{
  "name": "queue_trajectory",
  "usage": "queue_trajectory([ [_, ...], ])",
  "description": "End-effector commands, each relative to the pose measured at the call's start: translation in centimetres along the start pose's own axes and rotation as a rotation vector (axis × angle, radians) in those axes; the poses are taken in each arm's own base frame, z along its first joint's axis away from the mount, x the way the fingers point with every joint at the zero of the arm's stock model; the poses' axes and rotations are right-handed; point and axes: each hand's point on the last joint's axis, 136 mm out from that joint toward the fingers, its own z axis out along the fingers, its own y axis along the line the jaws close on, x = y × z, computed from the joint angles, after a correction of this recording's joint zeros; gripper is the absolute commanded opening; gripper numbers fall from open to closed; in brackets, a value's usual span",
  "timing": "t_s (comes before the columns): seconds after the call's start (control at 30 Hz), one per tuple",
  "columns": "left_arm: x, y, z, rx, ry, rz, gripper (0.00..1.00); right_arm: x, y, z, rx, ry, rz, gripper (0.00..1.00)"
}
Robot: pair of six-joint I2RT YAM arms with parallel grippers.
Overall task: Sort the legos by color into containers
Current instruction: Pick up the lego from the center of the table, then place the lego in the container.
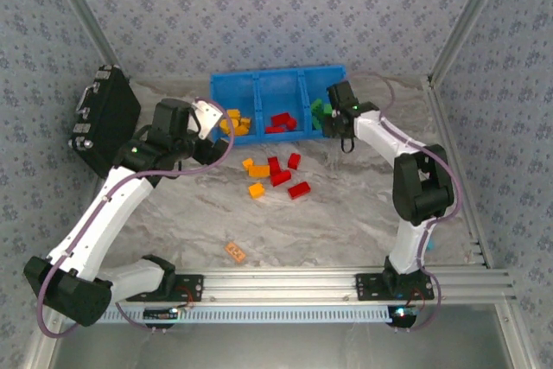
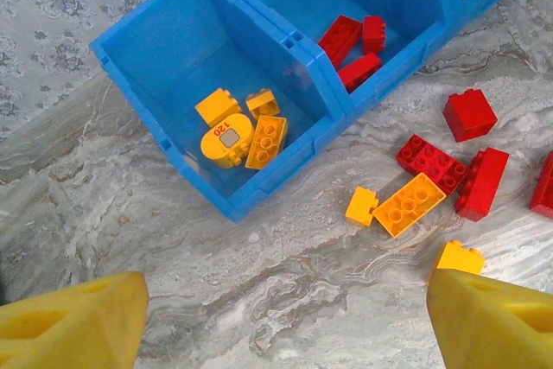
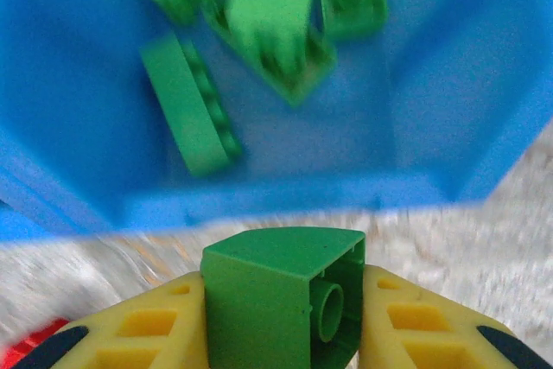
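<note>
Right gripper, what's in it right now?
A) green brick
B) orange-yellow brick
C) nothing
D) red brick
A: the right wrist view shows a green brick clamped in the right gripper, in front of the bin compartment that holds other green bricks.

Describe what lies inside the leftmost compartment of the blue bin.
Four orange-yellow legos lie in the leftmost compartment, one rounded with a grey label. From above, the left hand covers its near-left corner.
</note>
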Motion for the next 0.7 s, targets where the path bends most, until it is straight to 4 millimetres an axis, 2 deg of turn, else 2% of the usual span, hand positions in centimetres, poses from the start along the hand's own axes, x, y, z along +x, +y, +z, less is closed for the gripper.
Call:
queue_trajectory([
  [0.0, -0.7, 0.2, -0.7, -0.011, -0.016, 0.018, 0.84, -3.2, -0.2, 0.0, 0.002, -0.050, -0.009, 0.33],
  [0.2, 0.3, 0.2, -1.7, -0.024, -0.005, 0.027, 0.84, -7.3, 0.1, 3.5, -0.031, -0.104, 0.009, 0.33],
  [0.4, 0.5, 0.2, -2.0, -0.023, -0.001, 0.032, 0.84, -8.7, 1.0, 7.4, -0.095, -0.080, 0.047, 0.37],
  [0.53, 0.6, 0.2, -2.0, -0.023, 0.001, 0.035, 0.84, -8.9, 1.4, 8.0, -0.099, -0.074, 0.054, 0.44],
  [0.67, 0.7, 0.1, -1.9, -0.022, 0.000, 0.037, 0.84, -9.0, 1.2, 6.8, -0.099, -0.090, 0.046, 0.51],
])
